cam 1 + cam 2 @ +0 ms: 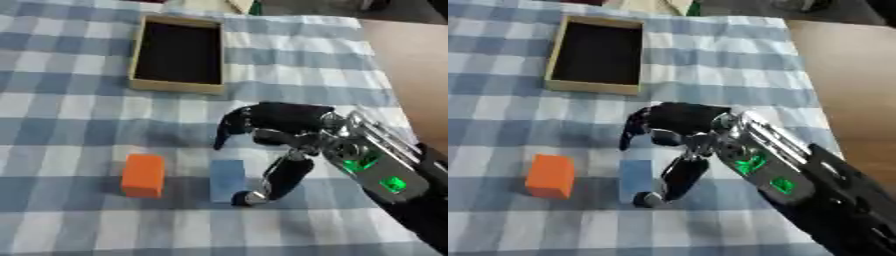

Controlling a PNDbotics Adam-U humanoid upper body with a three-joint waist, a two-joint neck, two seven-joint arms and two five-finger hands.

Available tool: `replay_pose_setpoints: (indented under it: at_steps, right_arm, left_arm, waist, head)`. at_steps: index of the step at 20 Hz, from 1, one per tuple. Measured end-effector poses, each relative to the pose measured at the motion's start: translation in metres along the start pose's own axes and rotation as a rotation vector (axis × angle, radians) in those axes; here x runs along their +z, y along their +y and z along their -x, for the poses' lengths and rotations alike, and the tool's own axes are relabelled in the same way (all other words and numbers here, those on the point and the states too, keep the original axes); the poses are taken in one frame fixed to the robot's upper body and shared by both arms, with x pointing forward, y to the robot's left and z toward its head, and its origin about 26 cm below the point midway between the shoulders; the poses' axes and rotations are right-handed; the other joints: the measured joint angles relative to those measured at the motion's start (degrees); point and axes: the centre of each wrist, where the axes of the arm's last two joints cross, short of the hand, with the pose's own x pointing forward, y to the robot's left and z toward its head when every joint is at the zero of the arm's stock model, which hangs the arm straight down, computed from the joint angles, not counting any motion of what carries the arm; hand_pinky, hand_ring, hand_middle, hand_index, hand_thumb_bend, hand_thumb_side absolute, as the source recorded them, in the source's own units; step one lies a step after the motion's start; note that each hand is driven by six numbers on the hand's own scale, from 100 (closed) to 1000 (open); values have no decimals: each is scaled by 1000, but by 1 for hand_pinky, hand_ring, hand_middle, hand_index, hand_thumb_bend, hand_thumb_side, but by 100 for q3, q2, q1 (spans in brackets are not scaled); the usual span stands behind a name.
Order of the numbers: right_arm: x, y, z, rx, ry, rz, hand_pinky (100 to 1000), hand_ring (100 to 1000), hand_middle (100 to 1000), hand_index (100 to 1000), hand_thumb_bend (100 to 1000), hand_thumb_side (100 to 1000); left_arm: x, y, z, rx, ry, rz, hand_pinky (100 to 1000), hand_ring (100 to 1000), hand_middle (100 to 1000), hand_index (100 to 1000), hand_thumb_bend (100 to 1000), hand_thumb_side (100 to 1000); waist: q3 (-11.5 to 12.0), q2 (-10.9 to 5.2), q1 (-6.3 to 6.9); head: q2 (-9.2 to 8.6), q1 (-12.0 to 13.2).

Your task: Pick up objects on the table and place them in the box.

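In the left eye view, the right hand [282,131] reaches in from the lower right over a blue-and-white checked cloth [70,125]. Its fingers [229,129] curl downward above the blue block [227,180], and the thumb [282,179] drops down along the block's right side, its tip at or just beside the block's near right corner. The hand is spread round the block, not clenched; it is not gripping the block. The block lies flat on the cloth. Just beside it on the left, apart from it, stands an orange block [143,175]. Farther back sits the box [144,84], open, with tan walls and a dark inside, well apart from both blocks. In the right eye view the same layout shows: the thumb tip [647,199] sits at the blue block's near right corner, the curled fingers hang over its far end, and the orange block stands clear on the left. The left hand shows in neither view.
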Motion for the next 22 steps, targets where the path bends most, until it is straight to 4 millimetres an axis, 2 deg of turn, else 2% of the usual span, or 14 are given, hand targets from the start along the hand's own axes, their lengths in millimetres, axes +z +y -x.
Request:
replay_pose_setpoints:
  at_steps: [13,22]
  right_arm:
    - [-11,10,3,6,10,-23,912,916,751,784,500,419]
    - [-16,14,4,-3,9,-41,905,899,692,759,445,434]
  left_arm:
    - [0,0,0,-1,2,2,729,678,632,776,166,852]
    - [0,0,0,-1,2,3,728,674,631,776,165,853]
  waist:
    - [1,1,0]
    - [7,1,0]
  head:
    - [0,-48]
    - [0,-55]
